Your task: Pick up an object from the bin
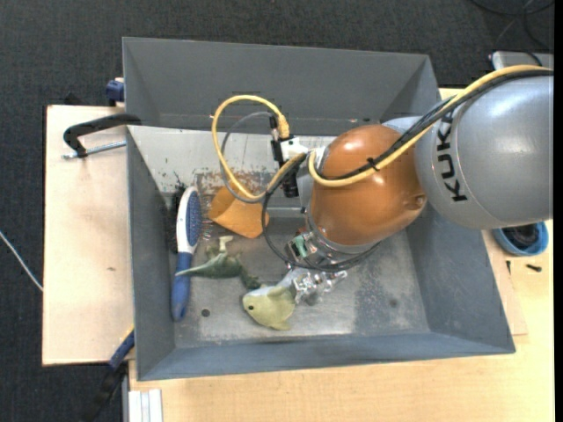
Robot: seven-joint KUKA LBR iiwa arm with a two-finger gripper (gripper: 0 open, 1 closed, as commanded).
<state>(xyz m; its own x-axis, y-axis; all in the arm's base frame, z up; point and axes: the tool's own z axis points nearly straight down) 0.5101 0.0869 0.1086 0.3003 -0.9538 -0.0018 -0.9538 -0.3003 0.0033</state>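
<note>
By the bin's [264,86] left wall lies a blue-and-white brush [185,236], then a green toy figure [215,266] and an orange wedge [237,214]. A pale yellow-green lump [271,309] sits front-centre, with the pincer [310,284] at its right edge (open or closed, I cannot tell). Centring over the lump before closing looks wisest.

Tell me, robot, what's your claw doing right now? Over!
Claw down in bin, beside pale yellow-green lump. Lump resting on bin floor. Nearby: green toy dinosaur, blue-white brush, neither blocking. Over.
</note>
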